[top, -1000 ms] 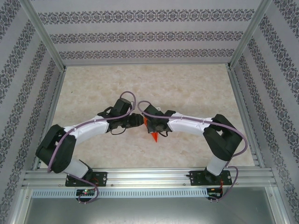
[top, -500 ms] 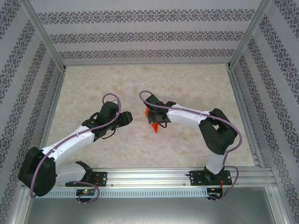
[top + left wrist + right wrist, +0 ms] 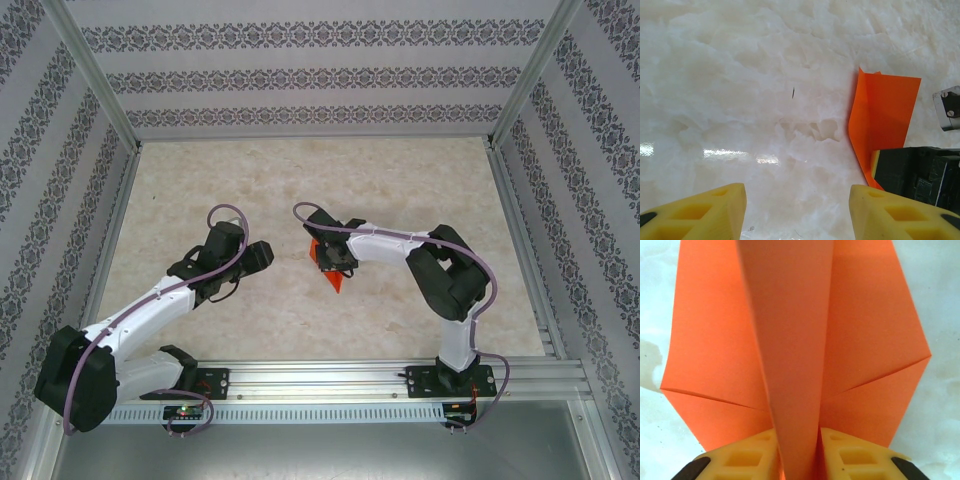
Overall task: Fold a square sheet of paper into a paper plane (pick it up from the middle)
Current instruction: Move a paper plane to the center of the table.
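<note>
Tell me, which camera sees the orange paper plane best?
Right wrist: the paper plane is close up, both wings and centre fold clear. Left wrist catches one side; top view, a small orange tip.

right gripper down at paper plane

The folded bright orange paper plane is showing one flat orange, shading darker along its centre fold. The pale cream stone-look surface is carrying cloudy white marbling. The left claw and the right claw are both showing yellow, with black at the outer corners. Grey-purple ornamental bands are running across the white patterned walls.
</note>
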Tool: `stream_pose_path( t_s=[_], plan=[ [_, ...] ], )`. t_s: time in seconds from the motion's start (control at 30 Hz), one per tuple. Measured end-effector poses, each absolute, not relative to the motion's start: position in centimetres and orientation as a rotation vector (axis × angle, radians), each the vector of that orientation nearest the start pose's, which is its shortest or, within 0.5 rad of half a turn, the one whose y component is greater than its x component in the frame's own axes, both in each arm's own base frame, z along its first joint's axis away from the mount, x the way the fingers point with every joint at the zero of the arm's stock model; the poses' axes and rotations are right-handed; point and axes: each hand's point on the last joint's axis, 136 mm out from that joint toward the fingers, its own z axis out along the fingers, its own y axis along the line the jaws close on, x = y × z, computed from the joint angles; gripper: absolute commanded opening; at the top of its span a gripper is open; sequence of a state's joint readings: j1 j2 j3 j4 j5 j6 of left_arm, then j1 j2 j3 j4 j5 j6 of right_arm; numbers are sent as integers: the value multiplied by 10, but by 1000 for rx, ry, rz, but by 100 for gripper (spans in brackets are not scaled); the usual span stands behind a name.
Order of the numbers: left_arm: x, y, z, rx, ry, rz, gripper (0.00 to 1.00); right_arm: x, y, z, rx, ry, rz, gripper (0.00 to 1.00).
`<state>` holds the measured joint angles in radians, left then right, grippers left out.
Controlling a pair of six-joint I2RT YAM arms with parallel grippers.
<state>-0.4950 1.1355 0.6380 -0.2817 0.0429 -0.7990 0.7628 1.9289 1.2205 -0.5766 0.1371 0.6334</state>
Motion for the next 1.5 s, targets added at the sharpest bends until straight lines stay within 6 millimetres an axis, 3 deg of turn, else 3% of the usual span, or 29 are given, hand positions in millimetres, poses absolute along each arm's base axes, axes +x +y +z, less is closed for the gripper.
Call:
stream_pose_path(
  t_s=[0.2,0.43,0.67,0.77,1.0,1.13,1.2,1.27,1.37,1.43,1.5],
  plan=[
    [286,-160,115,-359,2430,-658,58,317,267,11,-115,2831,126,36],
    [286,-160,115,-362,2432,-657,58,323,271,13,-54,2831,140,35],
    [285,-159,113,-363,2439,-649,59,321,268,22,-41,2839,126,60],
    [284,-157,112,-367,2442,-638,60,320,265,48,-47,2807,152,69],
    [285,-148,111,-384,2440,-595,63,330,258,147,-13,2593,281,77],
    [285,-140,113,-378,2438,-532,69,332,223,195,41,2434,214,87],
    [286,-132,118,-379,2423,-485,76,329,193,215,93,2348,152,89],
    [288,-121,124,-389,2395,-426,82,326,151,229,168,2251,57,90],
    [291,-101,134,-422,2348,-327,88,319,80,230,292,2135,-125,92],
    [293,-86,138,-445,2315,-260,94,314,40,216,348,2081,-233,95],
    [295,-73,144,-463,2279,-194,96,306,1,188,393,2057,-347,95]
  ],
)
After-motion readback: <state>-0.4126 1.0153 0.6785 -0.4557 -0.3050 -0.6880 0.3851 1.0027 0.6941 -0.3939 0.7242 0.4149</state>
